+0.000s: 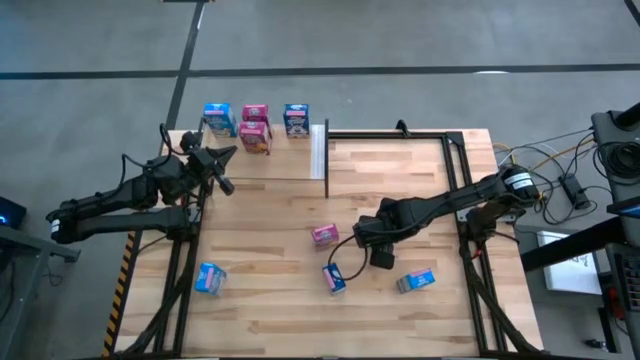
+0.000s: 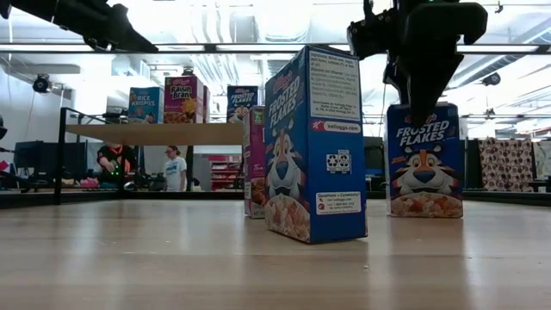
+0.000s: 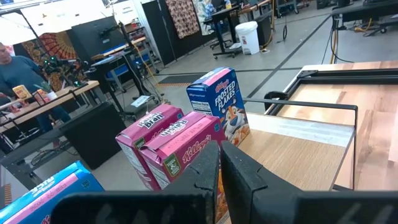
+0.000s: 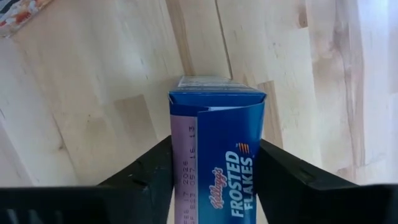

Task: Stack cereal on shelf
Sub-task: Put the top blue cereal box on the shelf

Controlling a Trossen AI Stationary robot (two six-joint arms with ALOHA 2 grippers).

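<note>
High view: four boxes (image 1: 254, 125) stand on the shelf (image 1: 265, 165); four wait on the table (image 1: 270, 290), my right claw (image 4: 214, 180) hugging one blue box (image 4: 217, 155).

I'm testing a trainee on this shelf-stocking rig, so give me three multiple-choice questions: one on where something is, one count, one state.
1. Where is the right gripper?
A. Over the shelf
B. At a Frosted Flakes box on the table
C. Off the table

2. How many cereal boxes stand on the shelf?
A. Four
B. Two
C. Six

3. How is the left gripper?
A. Wide open
B. Shut on a pink box
C. Shut, empty

Answers:
1 B: the right gripper straddles the Frosted Flakes box.
2 A: the high view shows four cereal boxes on the shelf.
3 C: the left gripper shows fingers together, nothing between.
</note>
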